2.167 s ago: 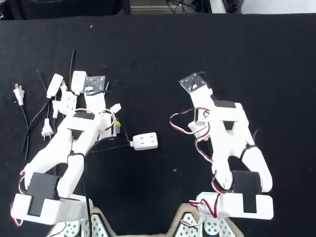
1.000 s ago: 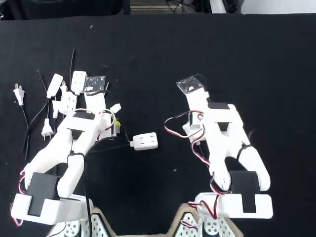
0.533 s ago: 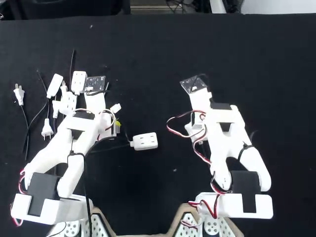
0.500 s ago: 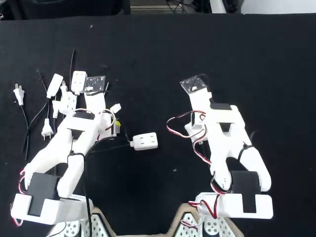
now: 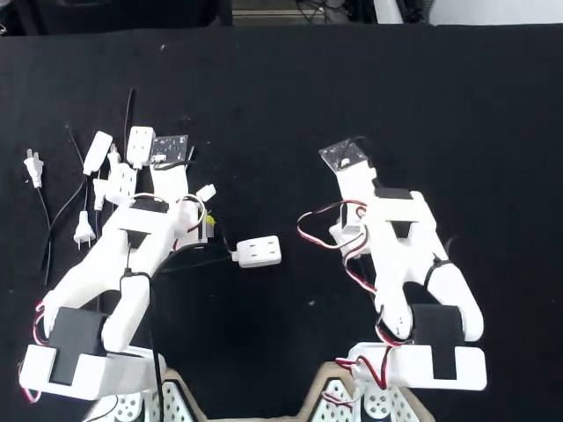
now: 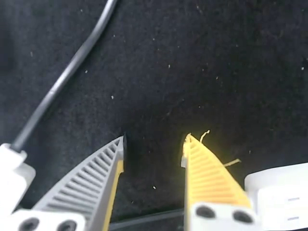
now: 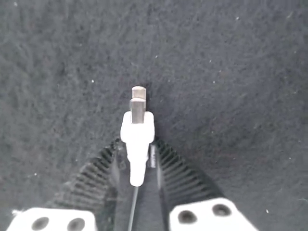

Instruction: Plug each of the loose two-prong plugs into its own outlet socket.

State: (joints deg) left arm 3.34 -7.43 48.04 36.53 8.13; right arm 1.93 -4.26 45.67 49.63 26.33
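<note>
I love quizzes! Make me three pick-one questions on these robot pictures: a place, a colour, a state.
1. Where is the lone white rectangular plastic outlet block? A between the arms B far edge C on an arm
2. Left end effector: one finger is grey, the other? A red B yellow C blue
3. Right end effector? A open B shut, empty C shut on the white plastic two-prong plug
A, arms flank it; B, wrist view shows yellow; C, the plug sits pinched.
</note>
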